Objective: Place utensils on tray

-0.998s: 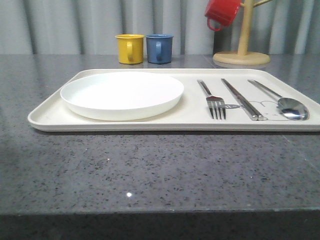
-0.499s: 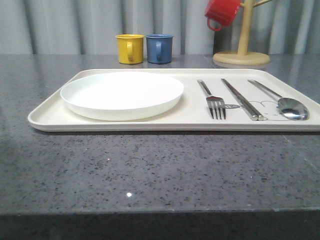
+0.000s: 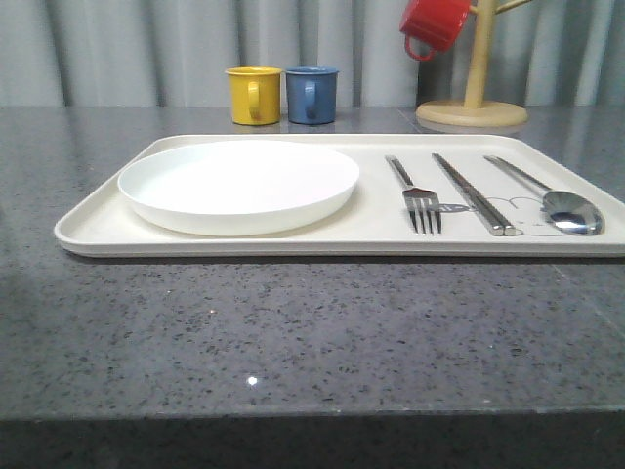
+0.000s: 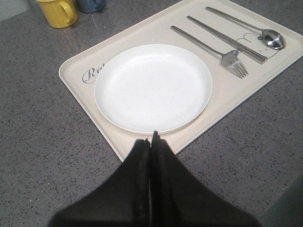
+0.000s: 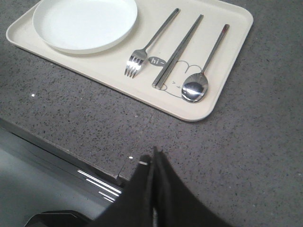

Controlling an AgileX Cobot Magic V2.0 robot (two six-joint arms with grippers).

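Observation:
The cream tray (image 3: 98,227) (image 4: 75,68) (image 5: 236,28) lies across the middle of the dark table. On its left half rests a round white plate (image 3: 238,184) (image 4: 152,88) (image 5: 85,23). To the right lie a fork (image 3: 418,193) (image 4: 208,48) (image 5: 147,47), a pair of chopsticks (image 3: 475,193) (image 4: 226,34) (image 5: 178,51) and a spoon (image 3: 559,201) (image 4: 255,26) (image 5: 204,66), side by side. My left gripper (image 4: 151,138) is shut and empty, above the tray's near edge by the plate. My right gripper (image 5: 152,155) is shut and empty, over the table's front edge, well short of the tray.
A yellow mug (image 3: 254,95) (image 4: 57,11) and a blue mug (image 3: 312,94) stand behind the tray. A wooden mug tree (image 3: 475,78) with a red mug (image 3: 434,25) hanging on it is at the back right. Bare stone table (image 3: 293,322) lies in front of the tray.

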